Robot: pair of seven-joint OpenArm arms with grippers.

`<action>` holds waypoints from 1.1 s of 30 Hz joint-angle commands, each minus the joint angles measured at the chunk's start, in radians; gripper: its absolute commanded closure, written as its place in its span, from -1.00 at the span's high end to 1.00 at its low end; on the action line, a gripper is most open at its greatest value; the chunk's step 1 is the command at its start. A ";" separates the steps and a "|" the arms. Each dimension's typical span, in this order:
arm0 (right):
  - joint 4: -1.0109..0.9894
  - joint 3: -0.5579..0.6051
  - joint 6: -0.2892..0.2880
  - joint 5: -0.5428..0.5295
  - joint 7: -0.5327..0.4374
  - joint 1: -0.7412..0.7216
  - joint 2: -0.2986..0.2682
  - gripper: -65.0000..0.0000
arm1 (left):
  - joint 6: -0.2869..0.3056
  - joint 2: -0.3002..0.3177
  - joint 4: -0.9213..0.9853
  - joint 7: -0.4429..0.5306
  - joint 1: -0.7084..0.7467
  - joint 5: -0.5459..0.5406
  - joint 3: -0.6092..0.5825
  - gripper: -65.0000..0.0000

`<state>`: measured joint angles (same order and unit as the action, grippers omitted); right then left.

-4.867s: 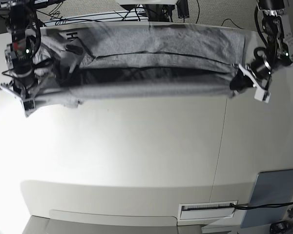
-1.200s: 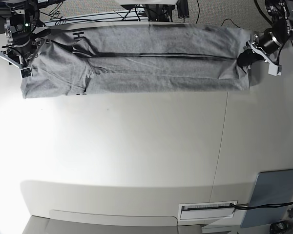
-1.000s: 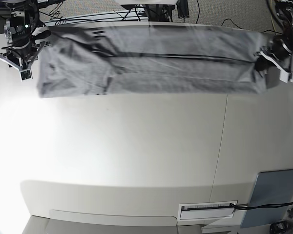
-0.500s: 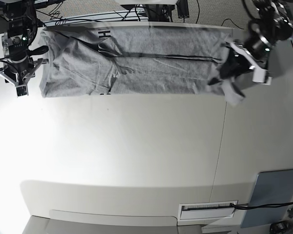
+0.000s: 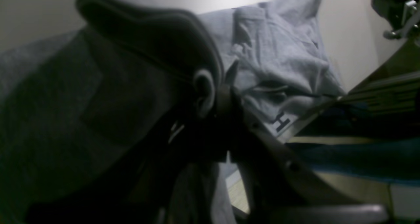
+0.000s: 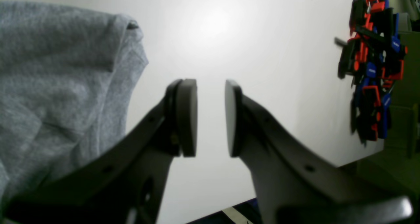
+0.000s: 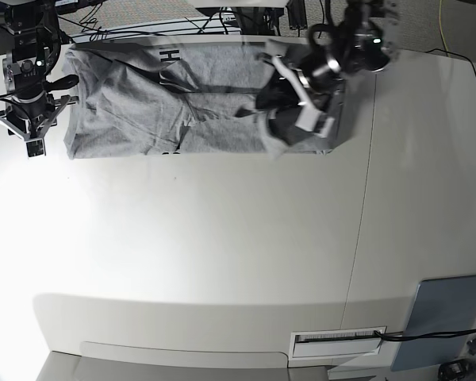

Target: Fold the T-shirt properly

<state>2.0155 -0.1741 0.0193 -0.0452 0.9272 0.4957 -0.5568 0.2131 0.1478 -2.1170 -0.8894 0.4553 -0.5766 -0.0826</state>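
Note:
The heather-grey T-shirt (image 7: 182, 103) lies as a long band along the table's far edge, a black letter H (image 7: 171, 55) showing near its left end. My left gripper (image 7: 289, 107) hangs over the band's right part, shut on the shirt's right end, which is doubled back over the rest. In the left wrist view dark cloth (image 5: 98, 102) drapes over the left gripper (image 5: 213, 99), with the lit shirt (image 5: 282, 63) beyond. My right gripper (image 7: 32, 135) stands open just left of the shirt's left edge. In its wrist view the right gripper (image 6: 210, 119) holds nothing, and the shirt (image 6: 55, 73) lies to its left.
A grey-blue flat panel (image 7: 448, 317) lies at the near right corner, next to a white slotted plate (image 7: 337, 341). Cables run behind the table's far edge. A red, blue and black cluster (image 6: 370, 69) sits off the table edge in the right wrist view.
My left gripper has swept leftward from the table's right side, carrying the shirt's right end over the middle. The right gripper moved slightly nearer a second ago and has stayed open beside the left edge since.

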 commanded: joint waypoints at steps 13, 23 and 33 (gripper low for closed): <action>0.015 -0.010 0.008 0.015 -0.012 -0.003 -0.017 -0.53 | 0.005 -0.063 0.127 0.021 -0.100 0.023 -0.118 -1.00; 0.015 -0.010 0.008 0.016 -0.011 -0.003 -0.017 -0.53 | 0.076 -0.069 0.129 0.023 -0.109 0.010 -0.118 0.08; 0.023 -0.010 0.090 0.043 -0.019 -0.003 -0.017 -0.53 | 0.174 -0.066 0.126 0.022 -0.130 -0.027 -0.113 0.14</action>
<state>2.0178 -0.1741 0.0994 -0.0181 0.9253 0.4961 -0.5568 0.3813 0.0834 -1.9717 -0.8890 0.3317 -0.5903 -0.1963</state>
